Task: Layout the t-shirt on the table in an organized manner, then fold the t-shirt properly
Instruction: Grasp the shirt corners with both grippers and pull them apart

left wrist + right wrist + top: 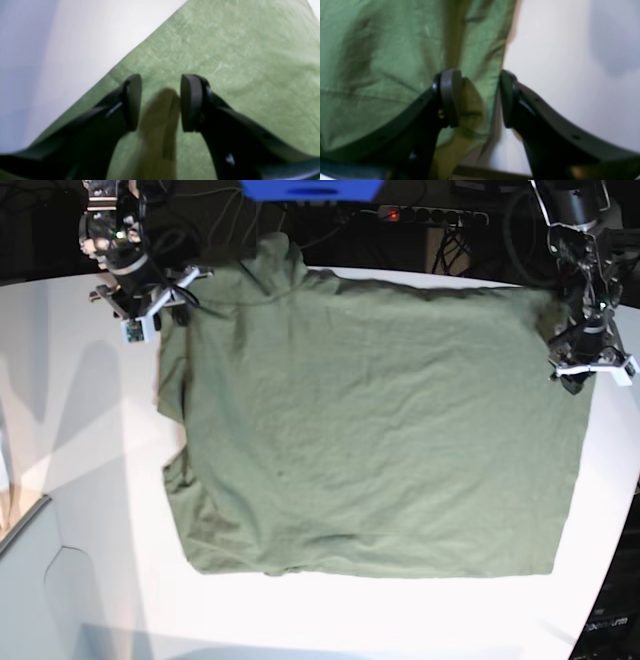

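Starting at the left end effector (161, 102), we find its pads set apart with a blurred ridge of olive cloth rising between them, touching the right-hand pad at most; we judge it parted and gripping nothing firmly. At the right end effector (480, 98) the pads are likewise parted, a fold of fabric lying against one pad while the other stands over bare white surface, so no clamped hold is evident. Moving outward, we see the t-shirt (370, 430) spread nearly flat on the tabletop (90, 510), occupying its middle and far portion, with each end effector at one of its far corners. We judge the layout step close to finished and folding not begun. One sleeve bunches along the side nearest the right end effector, and a lump of cloth rises at the far edge there. We read the long axis as running across the base view, though which end holds the collar we cannot tell. The next move calls for smoothing that bunched side, then regrasping an edge for the first fold.
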You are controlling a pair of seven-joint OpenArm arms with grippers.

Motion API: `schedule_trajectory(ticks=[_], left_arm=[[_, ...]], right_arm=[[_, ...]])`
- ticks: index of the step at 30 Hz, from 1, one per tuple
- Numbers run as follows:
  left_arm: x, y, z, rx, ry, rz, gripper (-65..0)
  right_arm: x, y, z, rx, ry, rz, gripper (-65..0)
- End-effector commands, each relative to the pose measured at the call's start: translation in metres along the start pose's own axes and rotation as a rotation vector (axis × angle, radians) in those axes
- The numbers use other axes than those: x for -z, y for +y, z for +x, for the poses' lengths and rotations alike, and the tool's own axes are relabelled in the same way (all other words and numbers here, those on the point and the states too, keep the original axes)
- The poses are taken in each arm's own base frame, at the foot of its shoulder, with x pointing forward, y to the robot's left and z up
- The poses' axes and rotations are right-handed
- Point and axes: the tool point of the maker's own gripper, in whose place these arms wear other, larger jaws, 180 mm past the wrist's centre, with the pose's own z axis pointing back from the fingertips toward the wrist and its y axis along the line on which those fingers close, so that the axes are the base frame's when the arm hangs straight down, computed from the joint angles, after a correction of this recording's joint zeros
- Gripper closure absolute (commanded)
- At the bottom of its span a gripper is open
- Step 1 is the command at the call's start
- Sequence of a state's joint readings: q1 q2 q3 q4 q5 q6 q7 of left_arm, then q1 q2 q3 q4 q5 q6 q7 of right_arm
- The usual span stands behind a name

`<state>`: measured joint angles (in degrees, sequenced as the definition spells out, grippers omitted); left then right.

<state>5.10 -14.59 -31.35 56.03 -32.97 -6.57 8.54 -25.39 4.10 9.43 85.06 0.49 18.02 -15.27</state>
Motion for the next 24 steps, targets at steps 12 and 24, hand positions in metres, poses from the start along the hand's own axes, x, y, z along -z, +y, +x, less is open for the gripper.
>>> schedule_trajectory(ticks=[12, 24], left_arm=[[-0.020, 0.044, 0.011, 0.088, 0.002, 0.058, -25.6], [-0.044, -0.002, 0.049, 0.139, -0.121, -0.062, -25.6]], right_arm=[[-0.038, 0.003, -0.025, -0.038, 0.074, -0.006, -23.1], [-0.035, -0.001, 0.079, -0.056, -0.181, -0.042, -23.4]])
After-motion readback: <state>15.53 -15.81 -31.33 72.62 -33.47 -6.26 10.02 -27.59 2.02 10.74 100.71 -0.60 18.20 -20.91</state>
